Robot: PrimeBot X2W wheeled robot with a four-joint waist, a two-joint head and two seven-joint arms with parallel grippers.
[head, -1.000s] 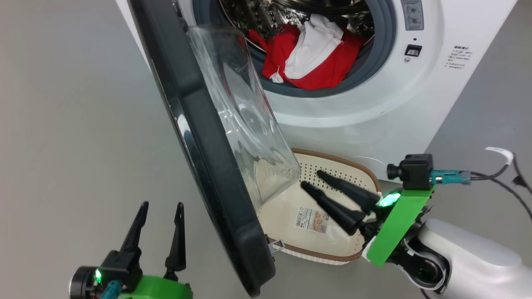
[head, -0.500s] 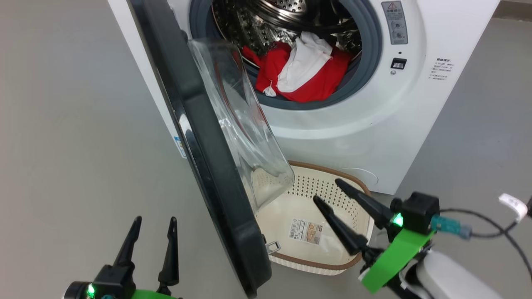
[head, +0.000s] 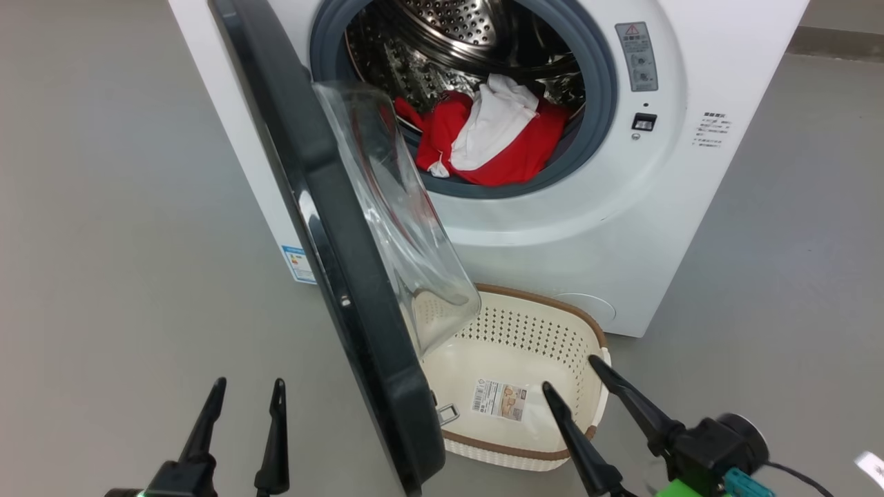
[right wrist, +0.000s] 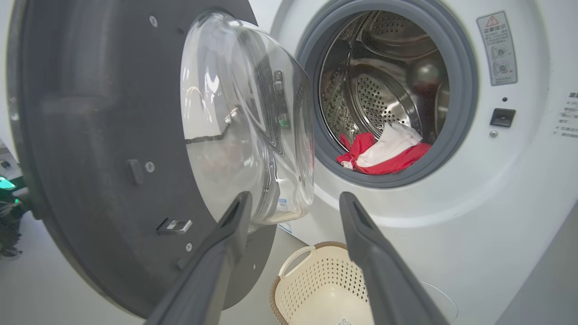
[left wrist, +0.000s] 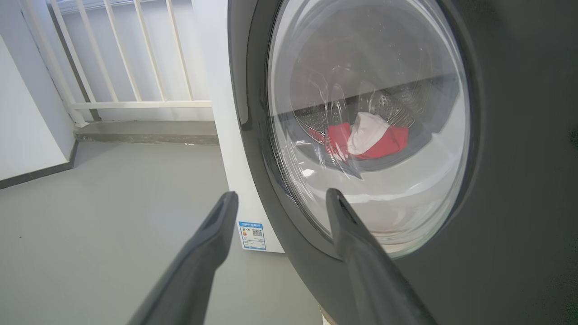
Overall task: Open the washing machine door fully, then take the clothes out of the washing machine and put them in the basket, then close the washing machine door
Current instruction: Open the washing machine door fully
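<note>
Not yet done: opening the washing machine door [head: 331, 241] fully. Standing out at an angle from the washing machine [head: 552, 235], hinged at the left, with its glass bowl overhanging the left part of the basket [head: 539, 297] on the floor just in front.

Holding nothing in either gripper. Left gripper [head: 249, 381] spread wide at the near left, outside the door. Right gripper [head: 569, 373] spread wide at the near right, by the basket's near rim.

Lying at the drum's mouth, untouched: the clothes [head: 490, 138].

Likely trouble:
- Reaching for the clothes past the half-open door and catching the glass with a forearm.
- Dropping a garment onto the bowl instead of into the basket.
- Nudging the basket while swinging the door.
</note>
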